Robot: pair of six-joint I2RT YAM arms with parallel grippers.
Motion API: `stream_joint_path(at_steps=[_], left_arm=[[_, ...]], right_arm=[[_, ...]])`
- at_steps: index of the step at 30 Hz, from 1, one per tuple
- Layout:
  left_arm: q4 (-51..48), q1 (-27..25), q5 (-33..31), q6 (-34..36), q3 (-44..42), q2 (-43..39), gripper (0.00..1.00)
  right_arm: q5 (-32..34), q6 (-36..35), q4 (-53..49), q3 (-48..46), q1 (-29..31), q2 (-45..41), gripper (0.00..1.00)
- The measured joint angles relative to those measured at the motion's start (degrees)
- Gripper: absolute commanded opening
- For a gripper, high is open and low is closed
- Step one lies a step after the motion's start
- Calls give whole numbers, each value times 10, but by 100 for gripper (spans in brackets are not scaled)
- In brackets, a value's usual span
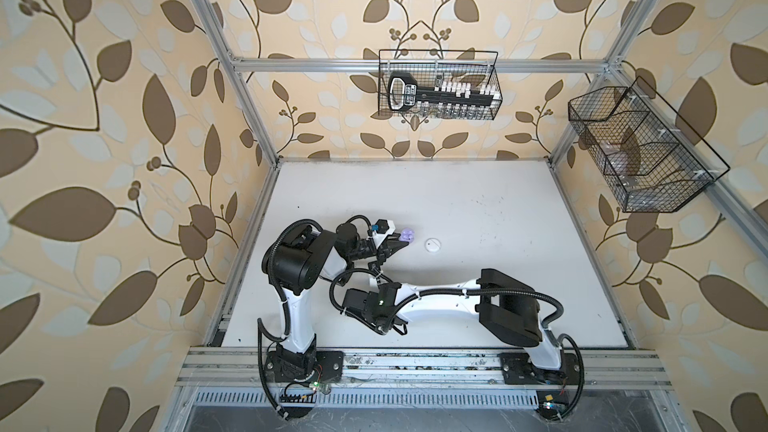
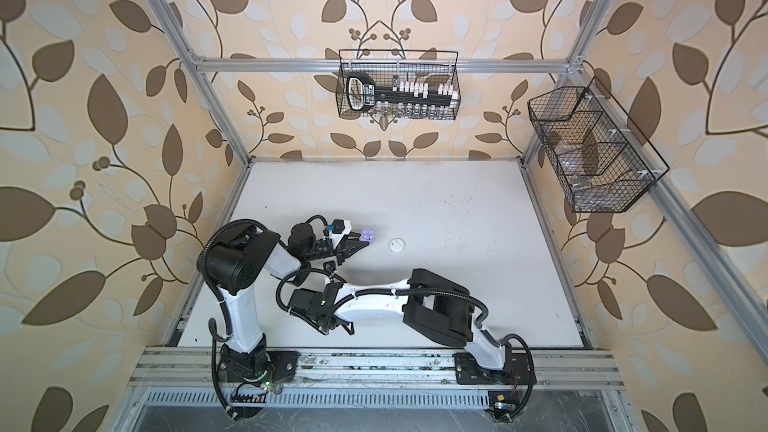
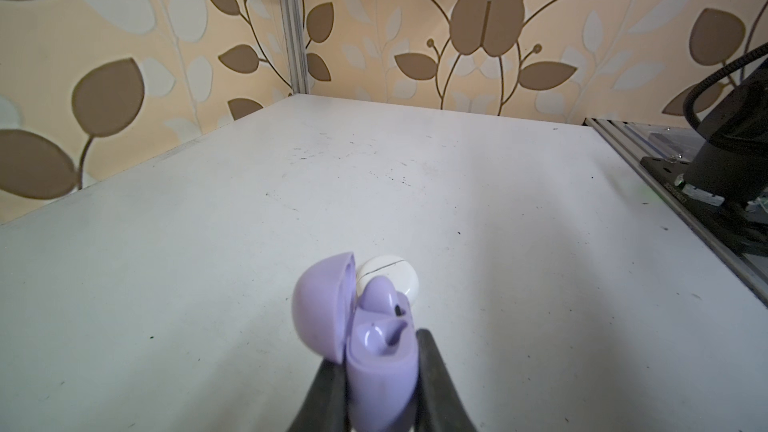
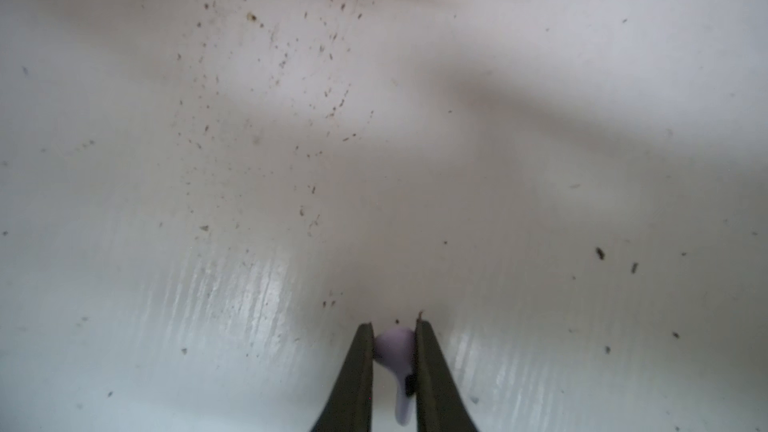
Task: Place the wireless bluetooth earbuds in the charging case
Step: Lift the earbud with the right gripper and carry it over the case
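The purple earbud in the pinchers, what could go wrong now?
The right gripper pinches the lavender earbud with just its tips; it might slip out on the way. The left gripper holds the open lavender case by its sides, so a push could tilt it. The earbud already in the case sticks up and could get bumped.

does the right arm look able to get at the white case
Probably reach, not grasp: the white case lies uncovered on the table, but the right gripper is shut on a lavender earbud.
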Motion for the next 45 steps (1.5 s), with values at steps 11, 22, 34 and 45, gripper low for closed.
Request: stream_joint_path(at_steps=[11, 22, 34, 45], left_arm=[[0, 0, 0, 0, 0, 0, 13], [0, 0, 0, 0, 0, 0, 14], [0, 0, 6, -9, 0, 0, 14], [0, 0, 14, -13, 0, 0, 14]], right_arm=[[34, 12, 72, -90, -22, -92, 17], [85, -10, 175, -186, -50, -187, 18], [102, -66, 294, -254, -112, -258, 18], [91, -110, 381, -259, -159, -259, 19]])
